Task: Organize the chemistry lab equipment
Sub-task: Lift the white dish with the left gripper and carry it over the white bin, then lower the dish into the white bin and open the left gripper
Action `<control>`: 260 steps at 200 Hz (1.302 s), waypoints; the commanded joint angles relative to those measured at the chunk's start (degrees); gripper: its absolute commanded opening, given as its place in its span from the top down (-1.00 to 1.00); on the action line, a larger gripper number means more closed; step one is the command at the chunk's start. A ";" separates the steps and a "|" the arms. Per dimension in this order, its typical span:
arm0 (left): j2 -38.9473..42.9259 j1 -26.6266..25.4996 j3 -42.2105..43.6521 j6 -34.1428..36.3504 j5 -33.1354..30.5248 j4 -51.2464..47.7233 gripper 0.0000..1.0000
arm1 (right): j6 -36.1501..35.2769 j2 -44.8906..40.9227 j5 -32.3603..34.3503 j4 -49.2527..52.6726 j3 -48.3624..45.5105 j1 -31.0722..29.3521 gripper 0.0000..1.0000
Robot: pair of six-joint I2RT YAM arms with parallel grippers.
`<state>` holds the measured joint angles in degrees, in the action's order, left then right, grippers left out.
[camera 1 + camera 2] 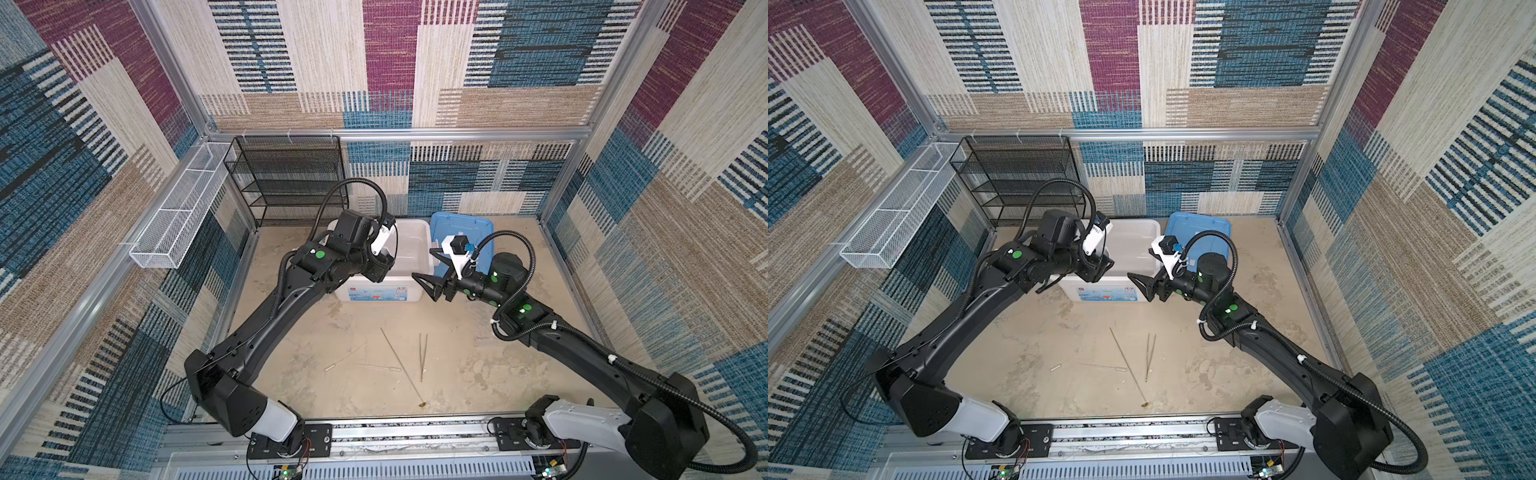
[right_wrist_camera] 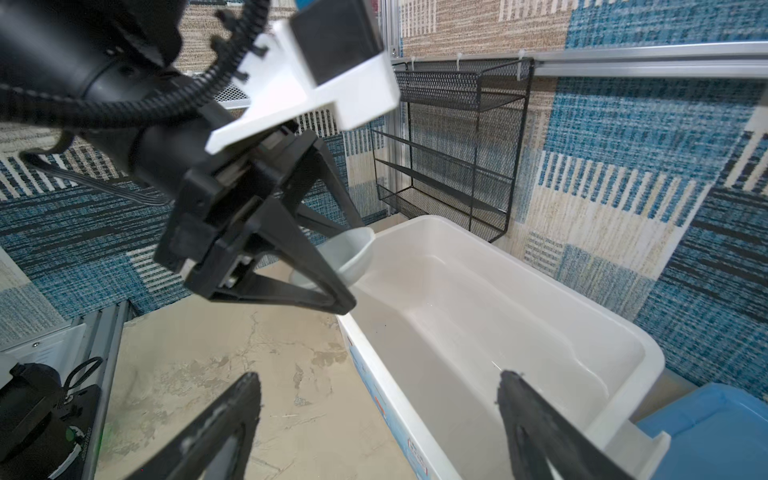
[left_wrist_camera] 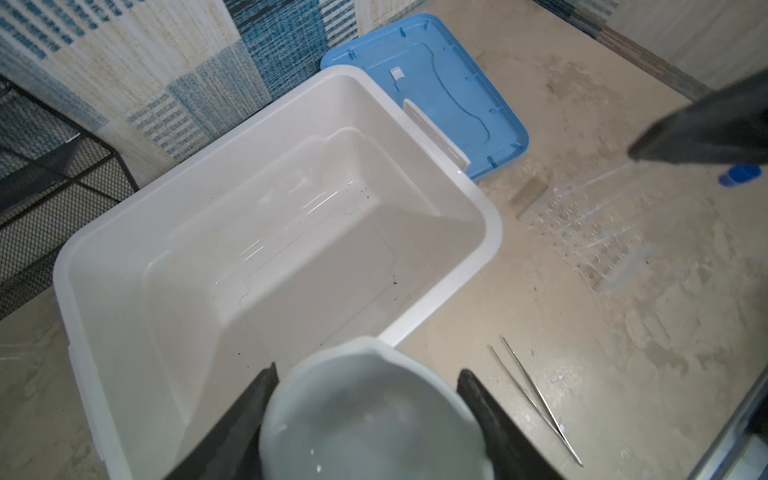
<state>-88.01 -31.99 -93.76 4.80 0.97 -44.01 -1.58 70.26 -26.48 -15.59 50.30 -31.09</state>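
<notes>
Now the left tool (image 3: 365,374), clamped on the white dish (image 3: 374,419), hovers over the tub's (image 3: 492,232) near-left corner; the right tool (image 2: 378,377) gapes empty.

Grips a small white round dish (image 3: 370,419) between the dark fingers (image 3: 232,432) of the left gripper (image 3: 368,371), one against each side. Hangs it over the near corner of a big white tub (image 3: 492,232), dark specks scattered on the tub's floor. Past the tub, just beside its far end, a flat blue lid (image 3: 449,83) on the worktop (image 3: 540,299). Near the dish, thin metal tweezers (image 3: 558,432) lying flat. Farther out, a clear tube rack (image 3: 590,232), blurred, and a blue cap (image 3: 742,174) near it. On the tub's other side, a black mesh shelf (image 3: 50,187) against the patterned wall (image 3: 166,62).
</notes>
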 commanded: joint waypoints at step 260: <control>-31.56 10.10 -6.34 -18.07 -10.61 -0.86 0.26 | -5.14 39.81 -2.46 17.06 37.60 1.38 -0.68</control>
<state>-119.04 -21.91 -101.34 -11.49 -10.11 -48.18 -5.41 108.73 -28.25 0.56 86.24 -29.65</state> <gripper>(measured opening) 0.655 0.841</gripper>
